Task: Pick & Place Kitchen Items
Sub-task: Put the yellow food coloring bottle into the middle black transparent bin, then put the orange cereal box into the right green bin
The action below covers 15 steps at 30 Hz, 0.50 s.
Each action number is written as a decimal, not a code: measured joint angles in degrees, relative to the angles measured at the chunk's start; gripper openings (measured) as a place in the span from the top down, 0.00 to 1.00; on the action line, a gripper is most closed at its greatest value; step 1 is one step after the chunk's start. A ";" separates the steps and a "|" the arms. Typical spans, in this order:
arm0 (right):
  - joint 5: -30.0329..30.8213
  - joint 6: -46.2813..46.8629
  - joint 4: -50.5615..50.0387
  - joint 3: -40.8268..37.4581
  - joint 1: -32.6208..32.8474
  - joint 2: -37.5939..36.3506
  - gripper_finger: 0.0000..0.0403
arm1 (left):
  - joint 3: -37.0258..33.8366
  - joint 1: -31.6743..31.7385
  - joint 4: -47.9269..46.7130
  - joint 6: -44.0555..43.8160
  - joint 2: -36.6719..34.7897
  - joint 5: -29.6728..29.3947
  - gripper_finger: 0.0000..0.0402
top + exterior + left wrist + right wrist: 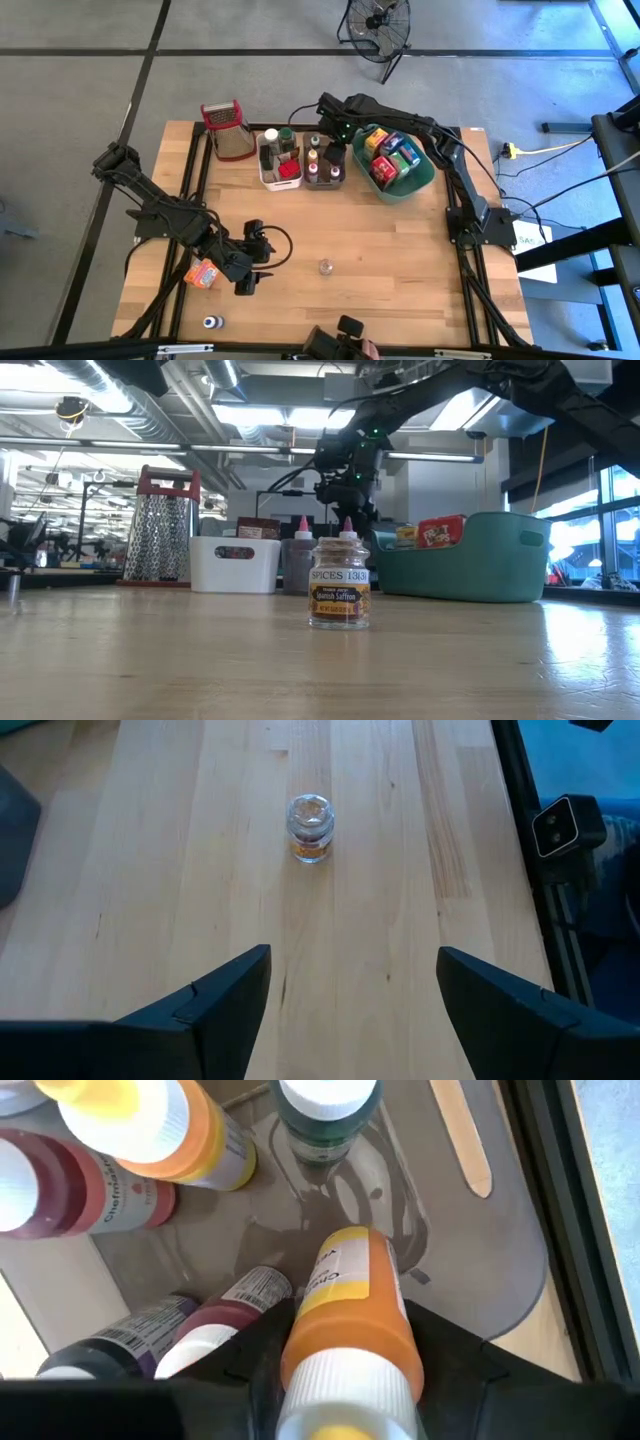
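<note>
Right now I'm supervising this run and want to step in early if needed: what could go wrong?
The right gripper holds an orange bottle over the brown bin, which is crowded; lowering it may topple neighbouring bottles. The left gripper, open, faces the lone spice jar; a misaligned approach could knock it over.

The clear spice jar [339,586] shows a cream-and-brown label over orange contents. In the right gripper, an orange bottle [350,1315] has a white cap; the teal bin [420,178] holds red, green and yellow boxes [392,155].
</note>
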 joint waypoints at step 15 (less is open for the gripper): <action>2.50 1.09 0.92 0.00 0.02 0.00 0.44 | 0.00 0.00 0.00 -0.07 0.00 0.00 0.30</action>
